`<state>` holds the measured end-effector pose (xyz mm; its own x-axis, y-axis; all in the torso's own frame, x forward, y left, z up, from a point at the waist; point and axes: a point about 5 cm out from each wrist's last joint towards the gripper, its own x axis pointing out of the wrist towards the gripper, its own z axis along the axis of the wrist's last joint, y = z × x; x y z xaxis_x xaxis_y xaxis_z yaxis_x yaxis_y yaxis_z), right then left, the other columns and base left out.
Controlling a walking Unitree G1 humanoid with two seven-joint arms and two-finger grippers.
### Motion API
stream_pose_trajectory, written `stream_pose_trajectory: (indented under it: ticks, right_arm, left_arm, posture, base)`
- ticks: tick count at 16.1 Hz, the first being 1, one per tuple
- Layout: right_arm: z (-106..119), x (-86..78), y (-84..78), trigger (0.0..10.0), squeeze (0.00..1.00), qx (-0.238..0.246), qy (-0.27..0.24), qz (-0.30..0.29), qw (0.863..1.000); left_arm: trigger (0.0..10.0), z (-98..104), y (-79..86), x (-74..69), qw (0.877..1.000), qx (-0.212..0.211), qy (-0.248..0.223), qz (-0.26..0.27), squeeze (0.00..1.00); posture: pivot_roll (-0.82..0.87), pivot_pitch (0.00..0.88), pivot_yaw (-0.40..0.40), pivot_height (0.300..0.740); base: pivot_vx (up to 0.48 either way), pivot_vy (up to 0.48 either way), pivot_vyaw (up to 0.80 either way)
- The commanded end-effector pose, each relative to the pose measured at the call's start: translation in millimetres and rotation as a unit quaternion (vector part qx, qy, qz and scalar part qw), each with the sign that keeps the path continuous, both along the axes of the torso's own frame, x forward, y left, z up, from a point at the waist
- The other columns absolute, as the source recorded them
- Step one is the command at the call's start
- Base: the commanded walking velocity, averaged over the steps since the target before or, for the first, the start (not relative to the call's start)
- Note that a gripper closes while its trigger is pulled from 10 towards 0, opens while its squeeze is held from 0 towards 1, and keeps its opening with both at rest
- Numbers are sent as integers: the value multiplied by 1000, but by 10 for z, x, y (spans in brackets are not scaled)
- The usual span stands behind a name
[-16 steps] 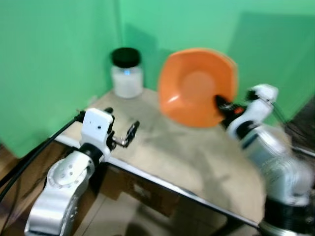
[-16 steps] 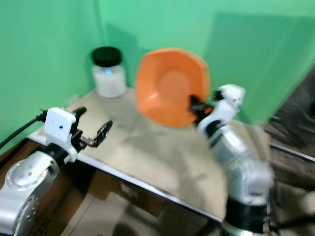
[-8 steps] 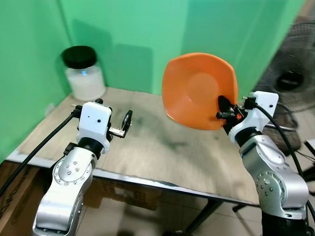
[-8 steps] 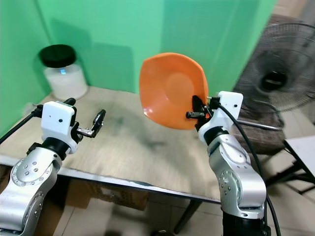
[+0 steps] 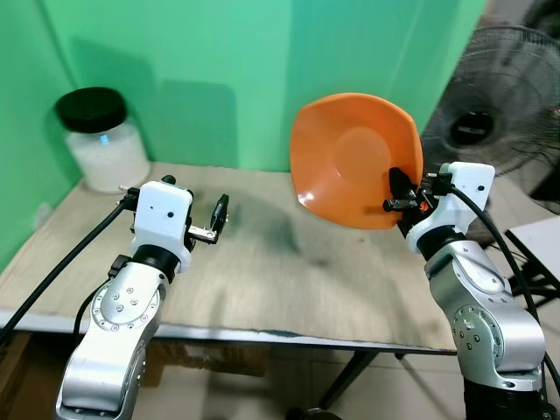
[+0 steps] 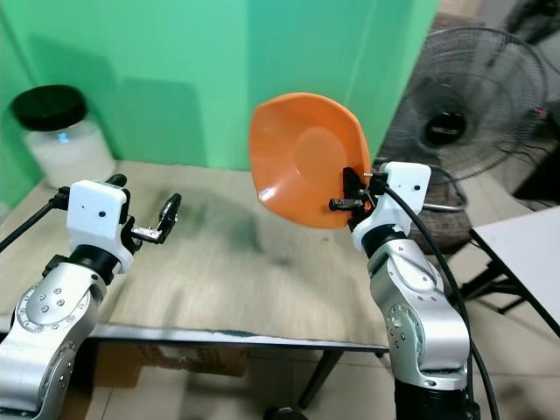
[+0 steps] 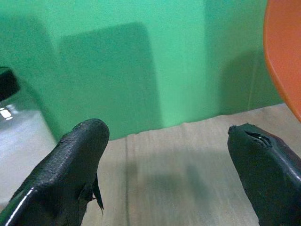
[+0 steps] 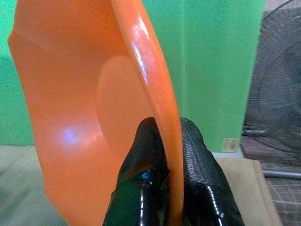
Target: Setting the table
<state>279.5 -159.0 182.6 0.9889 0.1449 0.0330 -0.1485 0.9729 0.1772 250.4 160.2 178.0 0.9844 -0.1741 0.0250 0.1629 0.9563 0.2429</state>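
My right gripper point(image 5: 395, 192) is shut on the rim of an orange bowl point(image 5: 350, 157), holding it on edge above the right part of the wooden table point(image 5: 289, 271), its hollow facing me. In the right wrist view the two black fingers point(image 8: 193, 160) pinch the bowl's rim point(image 8: 146, 75) from both sides. My left gripper point(image 5: 219, 215) hovers open over the table's left side with nothing in it; its fingers point(image 7: 70, 165) stand wide apart in the left wrist view.
A glass jar with a black lid point(image 5: 96, 140) holding white powder stands at the table's back left corner. Green walls point(image 5: 219, 61) close the back and left. A floor fan point(image 6: 464, 131) stands beyond the table's right end. A white surface point(image 6: 525, 254) lies at right.
The camera has swung right: jar and table have slid left in the picture and the fan has come further into sight. Both grippers have shifted a little; the bowl stays held.
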Motion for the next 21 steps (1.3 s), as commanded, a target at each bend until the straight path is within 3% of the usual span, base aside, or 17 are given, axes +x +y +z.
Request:
stream_pose_trajectory:
  ticks: [1,11,15,21]
  right_arm:
    - [98,-23,-19,10000,0,-4,-28,-4,1000]
    - [72,-27,-13,10000,0,11,-24,-11,1000]
    - [56,-32,10,10000,0,55,-23,-15,998]
    - [7,-37,90,10000,0,30,-12,-9,999]
  left_arm:
    - [10000,2,14,-3,1000,2,0,7,0]
    - [10000,15,12,45,1000,-2,0,2,0]
    - [10000,32,21,64,1000,-6,-1,-4,0]
    - [10000,52,80,96,1000,-30,-3,6,0]
  posture:
    - [4,0,-54,740]
    - [3,0,-36,740]
    - [10,0,-12,740]
    - [16,0,15,740]
  base:
    - [0,0,-756]
    - [0,0,-753]
    - [0,0,-739]
    - [0,0,-775]
